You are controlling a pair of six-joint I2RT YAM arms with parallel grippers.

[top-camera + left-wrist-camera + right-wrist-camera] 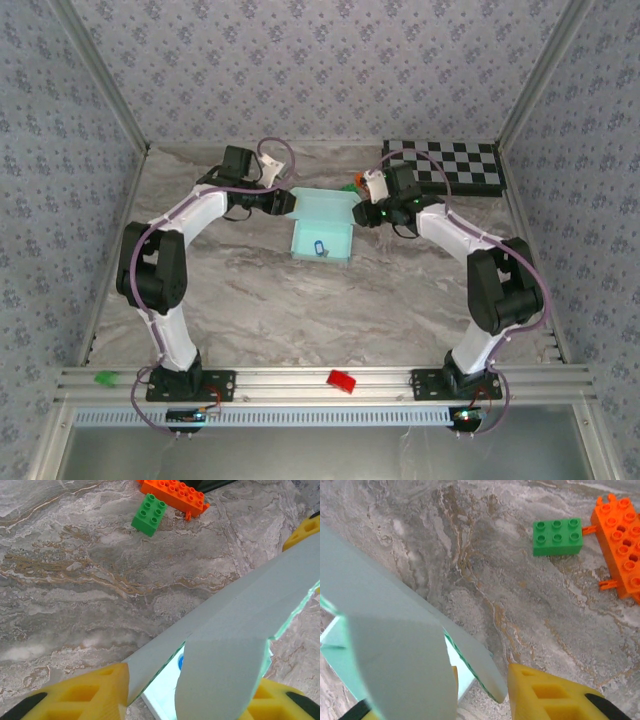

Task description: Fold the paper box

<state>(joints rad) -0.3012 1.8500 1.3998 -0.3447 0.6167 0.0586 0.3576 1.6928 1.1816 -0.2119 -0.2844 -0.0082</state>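
The paper box is pale aqua and lies part-folded at the middle of the table, its blue-and-white label on the floor panel. My left gripper is at its back left corner and my right gripper at its back right corner. In the left wrist view the gripper stands open astride two raised flaps of the box, with its left finger touching the outer flap. The right gripper also straddles two box flaps, open, with a small gap before its right finger.
A green brick and an orange brick lie on the marble just behind the box, and the right wrist view shows the same green brick and orange brick. A checkerboard sits back right. Small red and green pieces rest on the front rail.
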